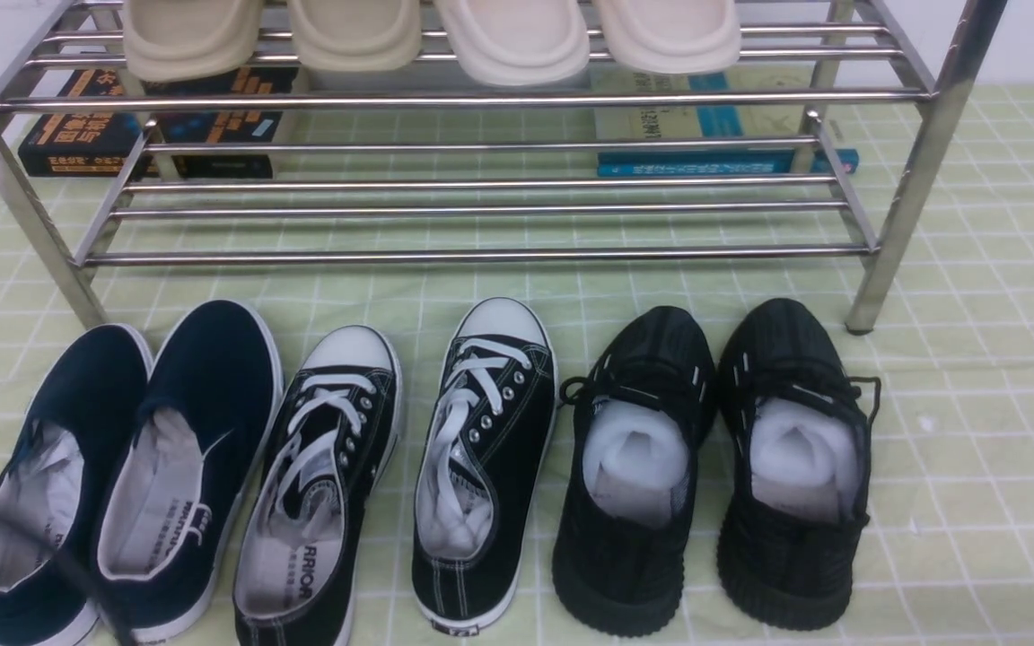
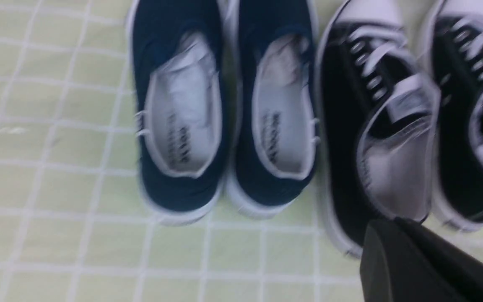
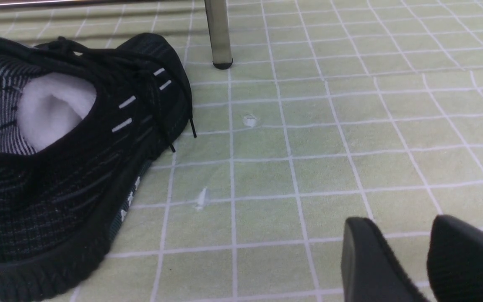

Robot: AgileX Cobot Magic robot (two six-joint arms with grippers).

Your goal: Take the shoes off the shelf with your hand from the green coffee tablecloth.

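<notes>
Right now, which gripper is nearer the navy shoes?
Left. The left gripper hangs just behind the navy shoes; the right gripper is to the right of the black knit sneakers.

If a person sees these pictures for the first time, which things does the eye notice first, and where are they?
First, three pairs in a row on the green checked tablecloth: navy slip-ons at the left, black-and-white lace-up sneakers in the middle, black knit sneakers at the right. Behind them stands the chrome shelf, beige slippers on its upper tier.
</notes>
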